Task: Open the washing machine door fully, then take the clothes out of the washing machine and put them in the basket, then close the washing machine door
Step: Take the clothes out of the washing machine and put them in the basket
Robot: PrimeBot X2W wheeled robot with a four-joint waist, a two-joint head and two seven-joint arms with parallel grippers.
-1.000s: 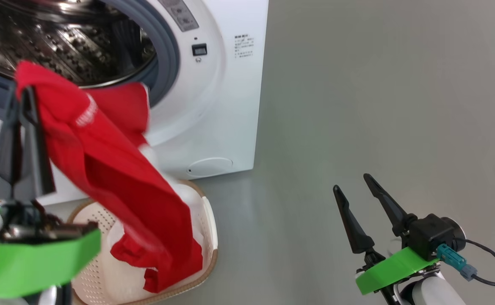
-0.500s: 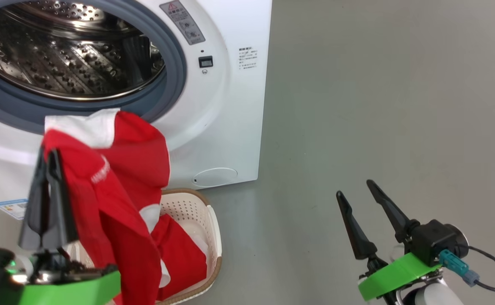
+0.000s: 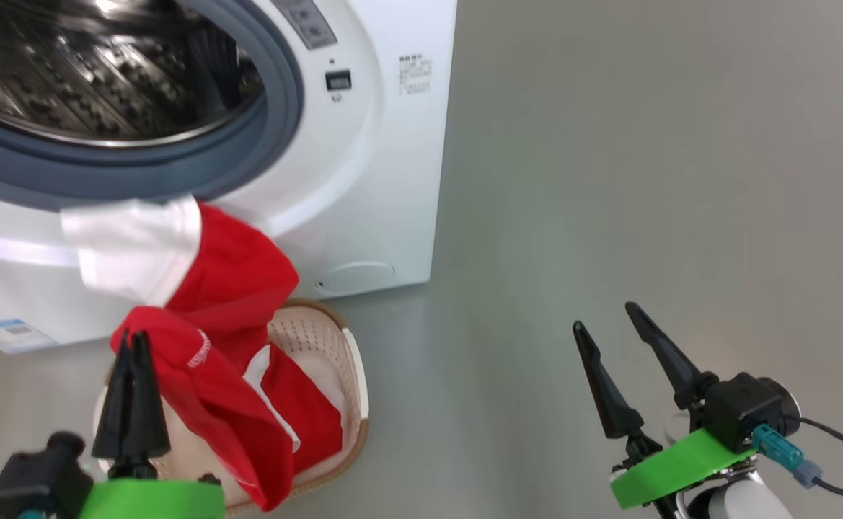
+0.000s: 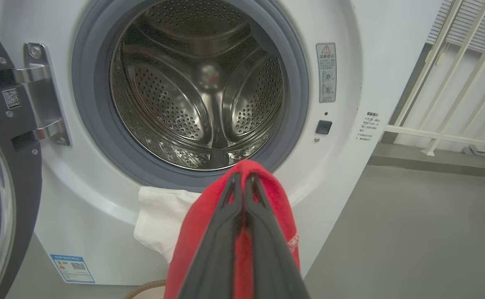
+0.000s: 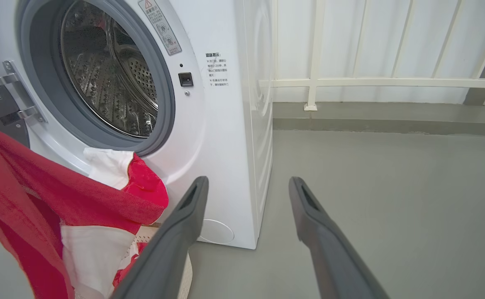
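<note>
My left gripper [image 3: 133, 335] is pinched tight on the clothes [image 3: 241, 277], which hang half into the basket [image 3: 360, 389] just before the washing machine [image 3: 385, 187] — I judge it should sink over the basket's middle before letting go, lest cloth spill its near rim — right gripper [image 3: 603, 316] spread, empty.

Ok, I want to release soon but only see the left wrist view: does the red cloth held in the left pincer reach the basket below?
Observer: Yes; in the head view the lower end of the red-and-white soft cloth garment lies inside the cream perforated plastic basket.
Operator: Anything over its edge?
Observer: One red fold drapes across its near edge, below the left pincer.
Operator: And the right pincer?
Observer: The right pincer is open, above the grey floor, apart from the white boxy washing machine.
</note>
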